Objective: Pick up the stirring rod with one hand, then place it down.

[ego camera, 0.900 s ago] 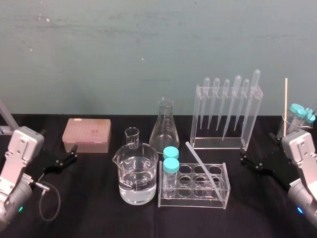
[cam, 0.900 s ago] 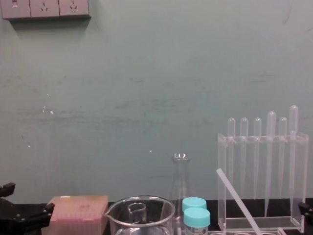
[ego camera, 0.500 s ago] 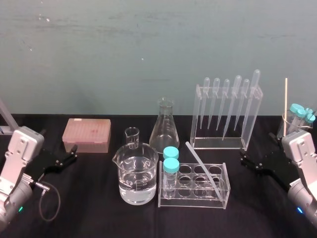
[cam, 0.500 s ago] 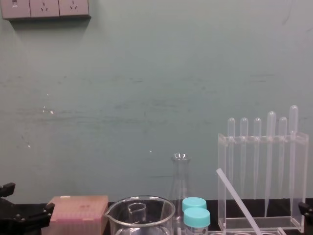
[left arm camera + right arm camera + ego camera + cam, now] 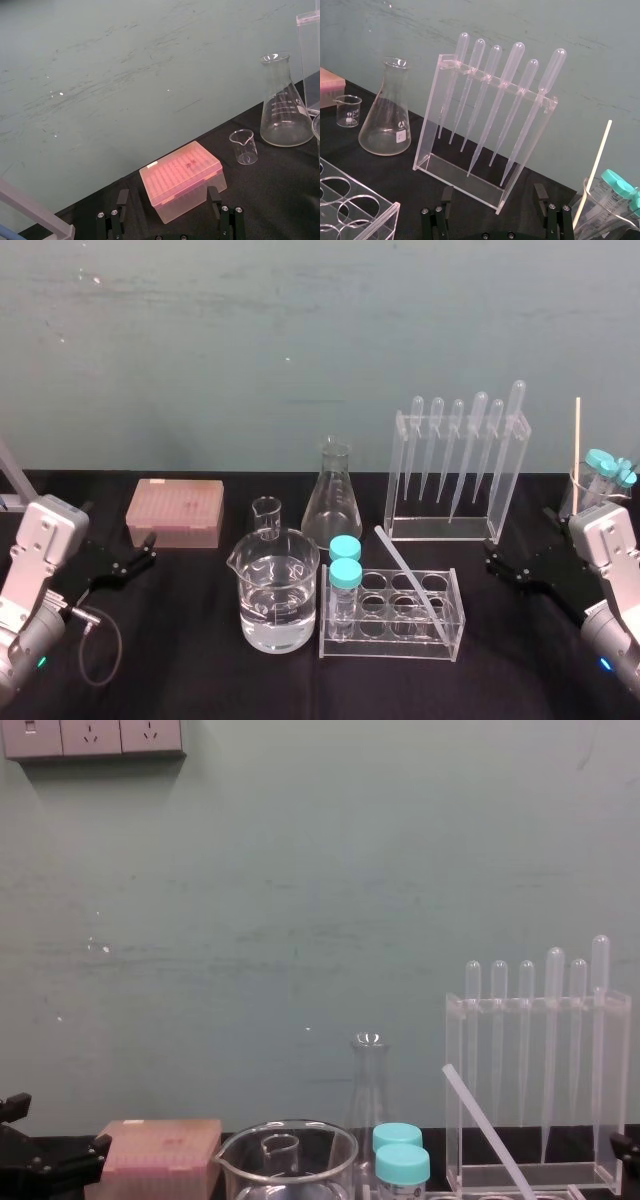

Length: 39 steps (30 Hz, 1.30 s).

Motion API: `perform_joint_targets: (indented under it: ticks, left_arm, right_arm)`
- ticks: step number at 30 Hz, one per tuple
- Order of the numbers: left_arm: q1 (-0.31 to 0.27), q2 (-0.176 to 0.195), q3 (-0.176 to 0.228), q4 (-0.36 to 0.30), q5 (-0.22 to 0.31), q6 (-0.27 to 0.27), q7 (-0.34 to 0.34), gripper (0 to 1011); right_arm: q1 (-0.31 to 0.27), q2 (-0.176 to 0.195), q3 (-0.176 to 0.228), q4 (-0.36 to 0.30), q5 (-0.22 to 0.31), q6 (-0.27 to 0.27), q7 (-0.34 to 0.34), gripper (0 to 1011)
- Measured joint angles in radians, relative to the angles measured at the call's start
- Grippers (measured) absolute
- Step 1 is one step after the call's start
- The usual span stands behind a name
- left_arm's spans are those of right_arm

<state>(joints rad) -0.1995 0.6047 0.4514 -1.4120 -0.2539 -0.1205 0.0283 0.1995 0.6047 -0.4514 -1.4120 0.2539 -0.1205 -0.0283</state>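
The stirring rod [image 5: 412,578] is a translucent-white stick leaning at a slant in the clear tube rack [image 5: 390,638] at the table's front centre; its upper end points back and to the left. From the chest view the stirring rod [image 5: 485,1130] rises in front of the pipette stand. My right gripper [image 5: 492,562] hovers open at the right of the rack, apart from the rod, its fingers [image 5: 447,196] spread wide and empty. My left gripper [image 5: 150,550] is parked open at the far left, its fingers [image 5: 122,199] facing the pink box.
A pink tip box [image 5: 175,512], a water-filled beaker [image 5: 276,590], a small beaker [image 5: 266,515] and a conical flask [image 5: 333,495] stand left of centre. A pipette stand [image 5: 455,465] is behind the rack. Two teal-capped tubes [image 5: 345,562] sit in the rack. A beaker [image 5: 590,490] with a thin stick stands far right.
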Motion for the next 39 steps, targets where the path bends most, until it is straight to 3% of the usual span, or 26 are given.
perform_joint_targets:
  ticks: [25, 29, 31, 33, 35, 39]
  left_arm:
    - [0.000, 0.000, 0.000, 0.000, 0.000, 0.000, 0.000, 1000]
    - [0.000, 0.000, 0.000, 0.000, 0.000, 0.000, 0.000, 1000]
    - [0.000, 0.000, 0.000, 0.000, 0.000, 0.000, 0.000, 1000]
    - [0.000, 0.000, 0.000, 0.000, 0.000, 0.000, 0.000, 1000]
    - [0.000, 0.000, 0.000, 0.000, 0.000, 0.000, 0.000, 1000]
    - [0.000, 0.000, 0.000, 0.000, 0.000, 0.000, 0.000, 1000]
  right_arm:
    - [0.000, -0.001, 0.004, 0.000, -0.003, -0.006, 0.000, 1002]
    - [-0.003, -0.009, 0.028, -0.006, -0.012, -0.063, -0.006, 1003]
    - [-0.005, -0.014, 0.039, -0.019, -0.037, -0.119, -0.019, 1003]
    - [-0.005, -0.017, 0.042, -0.027, -0.062, -0.163, -0.027, 1003]
    - [0.005, -0.025, 0.039, -0.040, -0.105, -0.240, -0.029, 1002]
    - [0.021, -0.033, 0.026, -0.050, -0.120, -0.301, 0.006, 1002]
